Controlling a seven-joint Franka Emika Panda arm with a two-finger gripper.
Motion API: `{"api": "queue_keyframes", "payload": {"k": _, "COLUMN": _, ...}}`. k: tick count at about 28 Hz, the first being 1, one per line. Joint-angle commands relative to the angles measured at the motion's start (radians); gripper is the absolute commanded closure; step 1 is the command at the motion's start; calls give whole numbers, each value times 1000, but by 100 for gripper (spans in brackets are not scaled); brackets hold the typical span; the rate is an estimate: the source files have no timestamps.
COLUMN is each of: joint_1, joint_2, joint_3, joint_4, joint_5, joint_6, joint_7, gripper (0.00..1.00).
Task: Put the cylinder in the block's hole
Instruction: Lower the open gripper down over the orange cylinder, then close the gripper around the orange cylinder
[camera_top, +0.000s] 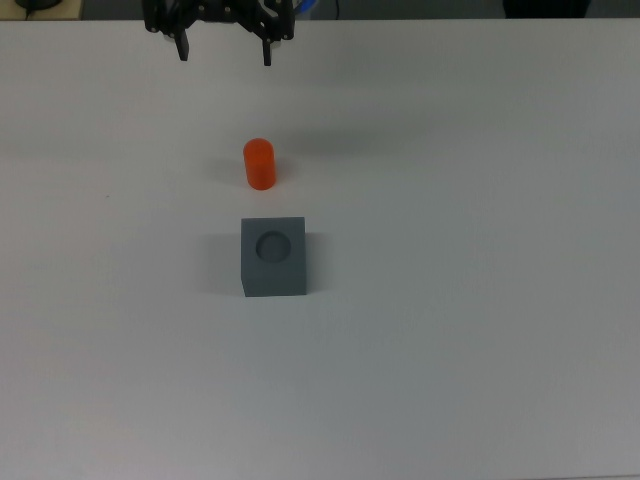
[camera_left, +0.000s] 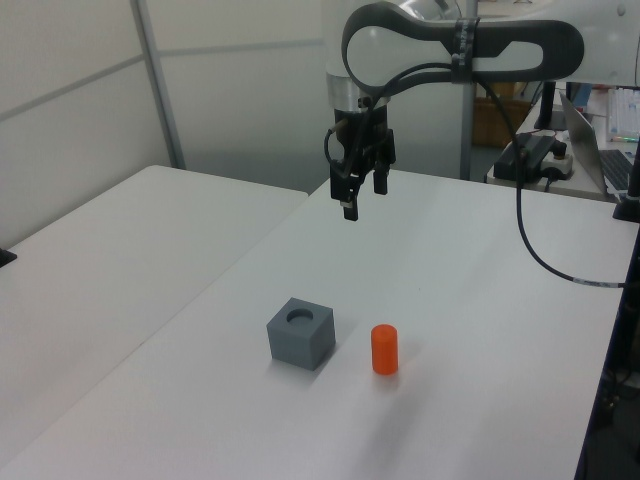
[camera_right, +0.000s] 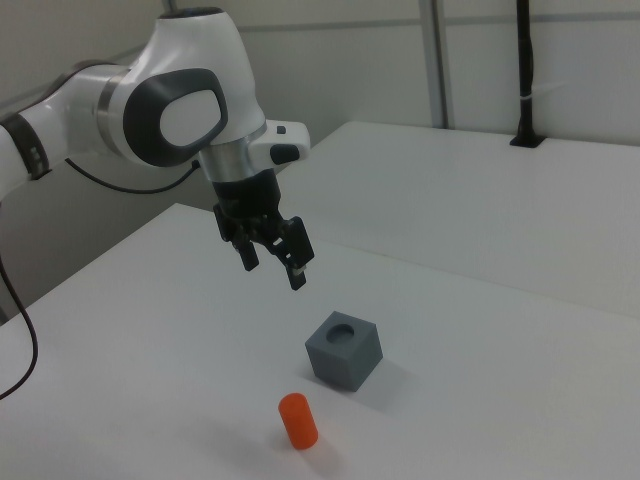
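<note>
in the left view, going from left to right, a white counter (camera_left: 480, 300) carries a dark grey block (camera_left: 301, 333) with a round hole in its top face, then, just beside it on the left view's right, a small orange-red cylinder (camera_left: 384, 349) standing upright. the two are near each other but not touching. above and behind them a white robot arm (camera_left: 450, 45) reaches in from the left view's right and ends in a black tool (camera_left: 362, 197) that hangs in the air, well apart from both things.

the tool's two fingers point down with a clear gap between them, spread wide, and they hold nothing.

in the top view the tool (camera_top: 224, 52) sits at the upper edge, the cylinder (camera_top: 259, 164) stands below it, and the block (camera_top: 272, 256) lies lower again, its hole empty and facing up.

the task looks to be at its very start. nothing is done yet: the cylinder is not grasped and stands on the counter outside the hole. still left, by this judgement, are lowering over the cylinder, closing on it, lifting it, carrying it above the hole, and setting it in upright.
</note>
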Motion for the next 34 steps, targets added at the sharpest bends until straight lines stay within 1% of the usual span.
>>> {"api": "queue_keyframes", "payload": {"k": 1, "joint_1": -5, "joint_2": -12, "joint_3": -11, "joint_4": -10, "joint_5": 22, "joint_6": -2, "joint_7": 8, "gripper": 0}}
{"api": "queue_keyframes", "payload": {"k": 4, "joint_1": -5, "joint_2": -15, "joint_3": -9, "joint_4": -31, "joint_5": 22, "joint_6": 7, "joint_7": 8, "gripper": 0}}
{"api": "queue_keyframes", "payload": {"k": 8, "joint_1": -5, "joint_2": -21, "joint_3": -3, "joint_4": -113, "joint_5": 24, "joint_6": 50, "joint_7": 7, "gripper": 0}}
{"api": "queue_keyframes", "payload": {"k": 11, "joint_1": -2, "joint_2": -29, "joint_3": 0, "joint_4": -185, "joint_5": 24, "joint_6": 107, "joint_7": 5, "gripper": 0}}
{"api": "queue_keyframes", "payload": {"k": 12, "joint_1": 1, "joint_2": -32, "joint_3": 2, "joint_4": -241, "joint_5": 24, "joint_6": 160, "joint_7": 5, "gripper": 0}}
{"api": "queue_keyframes", "payload": {"k": 16, "joint_1": 3, "joint_2": -35, "joint_3": 12, "joint_4": -343, "joint_5": 22, "joint_6": 272, "joint_7": 5, "gripper": 0}}
{"api": "queue_keyframes", "payload": {"k": 17, "joint_1": 3, "joint_2": -32, "joint_3": 19, "joint_4": -388, "joint_5": 19, "joint_6": 326, "joint_7": 4, "gripper": 0}}
{"api": "queue_keyframes", "payload": {"k": 18, "joint_1": 3, "joint_2": -32, "joint_3": 19, "joint_4": -410, "joint_5": 16, "joint_6": 351, "joint_7": 4, "gripper": 0}}
{"api": "queue_keyframes", "payload": {"k": 20, "joint_1": 4, "joint_2": -31, "joint_3": 22, "joint_4": -444, "joint_5": 12, "joint_6": 390, "joint_7": 4, "gripper": 0}}
{"api": "queue_keyframes", "payload": {"k": 23, "joint_1": 3, "joint_2": -26, "joint_3": 38, "joint_4": -484, "joint_5": 7, "joint_6": 430, "joint_7": 1, "gripper": 0}}
{"api": "queue_keyframes", "payload": {"k": 28, "joint_1": 4, "joint_2": -18, "joint_3": 46, "joint_4": -528, "joint_5": -7, "joint_6": 464, "joint_7": -2, "gripper": 0}}
{"api": "queue_keyframes", "payload": {"k": 29, "joint_1": 4, "joint_2": -14, "joint_3": 48, "joint_4": -556, "joint_5": -17, "joint_6": 493, "joint_7": -2, "gripper": 0}}
{"api": "queue_keyframes", "payload": {"k": 31, "joint_1": 4, "joint_2": -6, "joint_3": 51, "joint_4": -585, "joint_5": -27, "joint_6": 535, "joint_7": -2, "gripper": 0}}
{"api": "queue_keyframes", "payload": {"k": 33, "joint_1": 4, "joint_2": 0, "joint_3": 52, "joint_4": -610, "joint_5": -28, "joint_6": 578, "joint_7": -2, "gripper": 0}}
{"api": "queue_keyframes", "payload": {"k": 34, "joint_1": 4, "joint_2": 15, "joint_3": 52, "joint_4": -625, "joint_5": -31, "joint_6": 608, "joint_7": -2, "gripper": 0}}
